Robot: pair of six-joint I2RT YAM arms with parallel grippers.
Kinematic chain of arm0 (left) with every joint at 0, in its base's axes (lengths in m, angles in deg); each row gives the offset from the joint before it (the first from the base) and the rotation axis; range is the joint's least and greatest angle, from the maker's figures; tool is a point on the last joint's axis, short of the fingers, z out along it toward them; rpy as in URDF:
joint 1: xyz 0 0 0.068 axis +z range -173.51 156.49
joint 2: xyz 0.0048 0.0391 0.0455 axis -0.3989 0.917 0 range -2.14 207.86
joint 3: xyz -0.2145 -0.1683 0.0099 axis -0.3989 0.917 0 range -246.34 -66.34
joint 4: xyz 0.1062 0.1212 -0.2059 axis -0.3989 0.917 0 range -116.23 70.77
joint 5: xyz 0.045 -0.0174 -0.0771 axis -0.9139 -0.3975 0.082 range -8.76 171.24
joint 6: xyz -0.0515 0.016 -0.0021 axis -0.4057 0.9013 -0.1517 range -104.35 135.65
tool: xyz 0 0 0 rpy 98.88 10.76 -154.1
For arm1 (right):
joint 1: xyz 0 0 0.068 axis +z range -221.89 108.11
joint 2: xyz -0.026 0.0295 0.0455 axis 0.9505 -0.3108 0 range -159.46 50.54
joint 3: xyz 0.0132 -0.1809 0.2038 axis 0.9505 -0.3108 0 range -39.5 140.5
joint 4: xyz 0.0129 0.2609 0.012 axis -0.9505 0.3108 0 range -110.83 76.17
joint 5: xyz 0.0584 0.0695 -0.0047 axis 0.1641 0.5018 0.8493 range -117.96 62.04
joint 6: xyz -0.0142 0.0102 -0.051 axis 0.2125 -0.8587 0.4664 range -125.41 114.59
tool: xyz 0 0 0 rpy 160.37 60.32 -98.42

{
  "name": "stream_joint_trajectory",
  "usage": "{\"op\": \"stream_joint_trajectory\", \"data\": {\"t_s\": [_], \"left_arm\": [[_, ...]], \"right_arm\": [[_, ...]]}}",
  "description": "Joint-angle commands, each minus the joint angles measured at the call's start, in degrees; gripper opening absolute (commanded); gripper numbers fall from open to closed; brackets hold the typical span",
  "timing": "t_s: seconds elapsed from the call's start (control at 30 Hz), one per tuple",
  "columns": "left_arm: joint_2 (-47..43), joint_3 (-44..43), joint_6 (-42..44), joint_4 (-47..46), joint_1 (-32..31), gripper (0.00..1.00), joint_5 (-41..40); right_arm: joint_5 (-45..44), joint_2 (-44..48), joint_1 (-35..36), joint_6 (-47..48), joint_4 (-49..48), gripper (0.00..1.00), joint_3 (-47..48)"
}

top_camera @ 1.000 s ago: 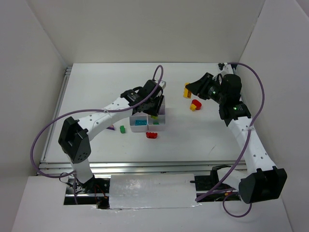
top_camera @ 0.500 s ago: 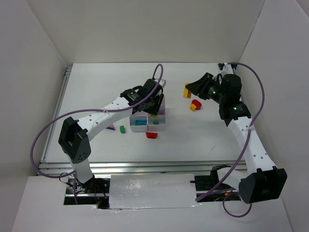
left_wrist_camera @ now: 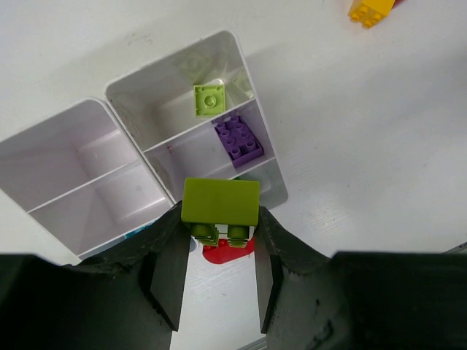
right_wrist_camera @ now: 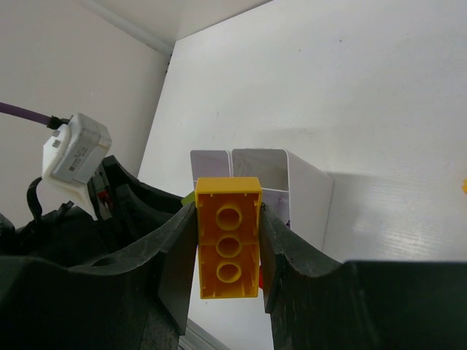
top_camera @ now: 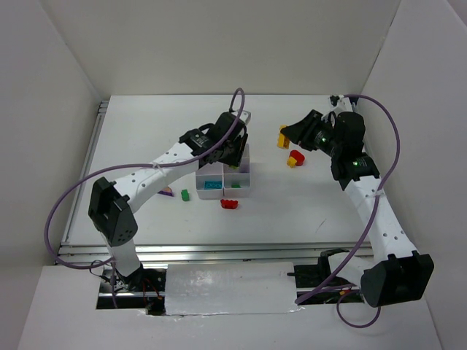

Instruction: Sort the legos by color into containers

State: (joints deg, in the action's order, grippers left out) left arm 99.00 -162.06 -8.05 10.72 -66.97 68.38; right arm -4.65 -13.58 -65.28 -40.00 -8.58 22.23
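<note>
Compartment with a lime square brick [left_wrist_camera: 209,99] lies ahead of the left end effector [left_wrist_camera: 219,244], past the purple brick [left_wrist_camera: 237,138]. That end effector pinches a lime-green brick [left_wrist_camera: 220,202] over the containers [left_wrist_camera: 73,157], mid-surface [top_camera: 146,131]. Farther off, the right end effector [right_wrist_camera: 227,273] pinches a yellow brick [right_wrist_camera: 228,219].

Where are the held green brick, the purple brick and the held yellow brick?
held green brick [left_wrist_camera: 220,200], left wrist view, its smooth face.
purple brick [left_wrist_camera: 238,140], left wrist view, its studded top.
held yellow brick [right_wrist_camera: 228,238], right wrist view, its middle circle.
</note>
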Motion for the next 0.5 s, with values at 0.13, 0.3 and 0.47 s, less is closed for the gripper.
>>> {"op": "stream_joint_trajectory", "data": {"t_s": [0.13,0.3,0.47], "left_arm": [[1.25,-5.96,0.24,-1.09,2.94,0.00,-1.99],[2.91,-9.21,0.32,-2.32,5.40,0.00,-2.52],[4.32,-10.62,-0.11,-5.21,6.64,0.00,-1.46]], "right_arm": [[-1.34,0.92,0.33,1.28,0.84,0.00,3.83],[-0.37,0.31,0.51,0.93,1.20,0.00,3.92],[0.60,-0.57,0.51,0.40,1.46,0.00,4.80]]}}
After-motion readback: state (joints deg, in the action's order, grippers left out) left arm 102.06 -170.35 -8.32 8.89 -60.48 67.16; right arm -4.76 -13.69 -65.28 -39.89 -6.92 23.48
